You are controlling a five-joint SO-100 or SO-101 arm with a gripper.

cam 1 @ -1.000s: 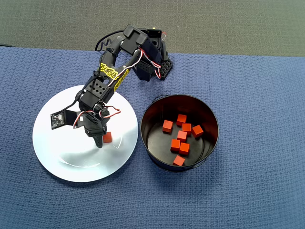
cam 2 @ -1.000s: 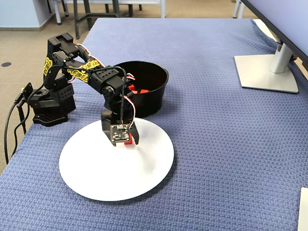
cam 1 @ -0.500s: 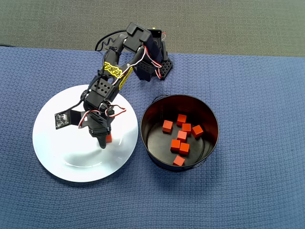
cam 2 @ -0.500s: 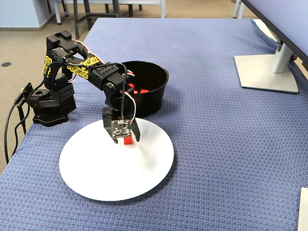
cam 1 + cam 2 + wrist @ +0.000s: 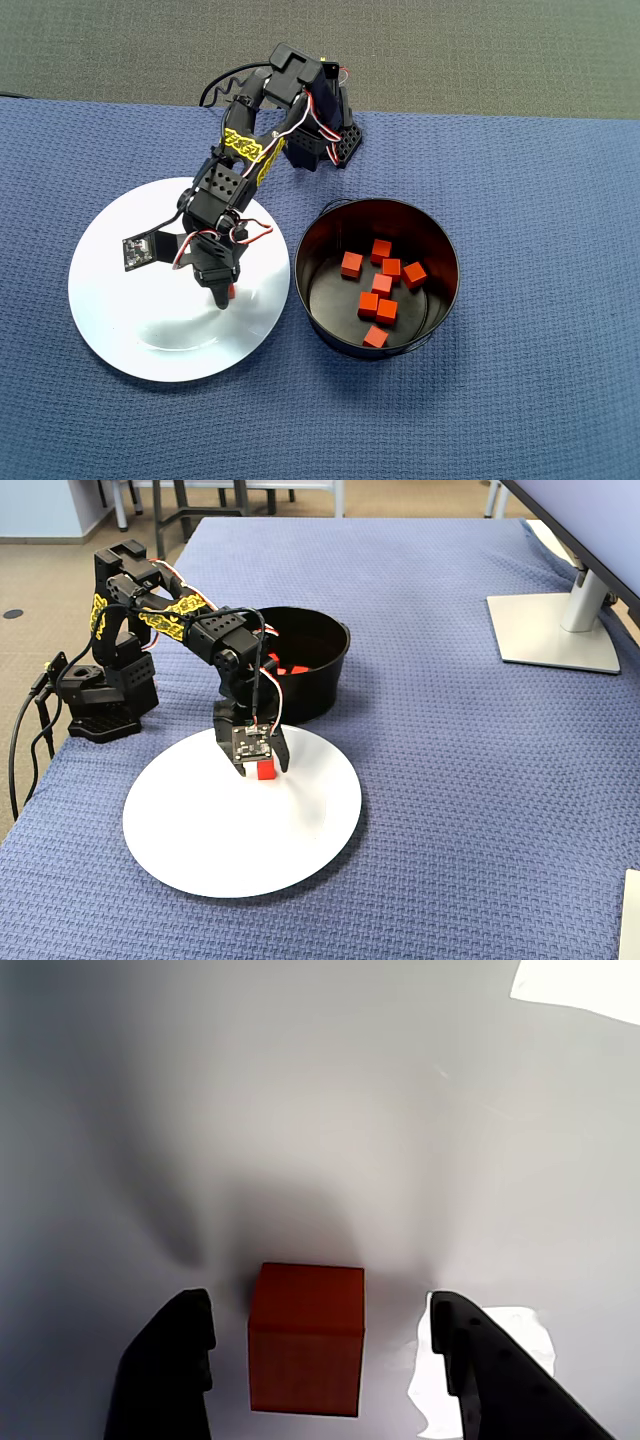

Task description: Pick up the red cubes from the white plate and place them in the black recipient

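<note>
Red cube [image 5: 306, 1338] between open pincer [image 5: 320, 1355] tips, untouched

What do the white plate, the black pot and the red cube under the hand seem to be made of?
The white plate looks like glazed ceramic or hard plastic: its surface is glossy and shows bright reflections. The black pot is probably painted metal: thin wall, shiny dark inside. The red cube between the open hand fingers looks matte, with faint fine lines; perhaps printed plastic or painted wood.

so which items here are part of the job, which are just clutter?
Job:
- red cube between the open fingers
- eight red cubes in the black pot
- white plate

Clutter:
- monitor stand
- blue mat
</note>
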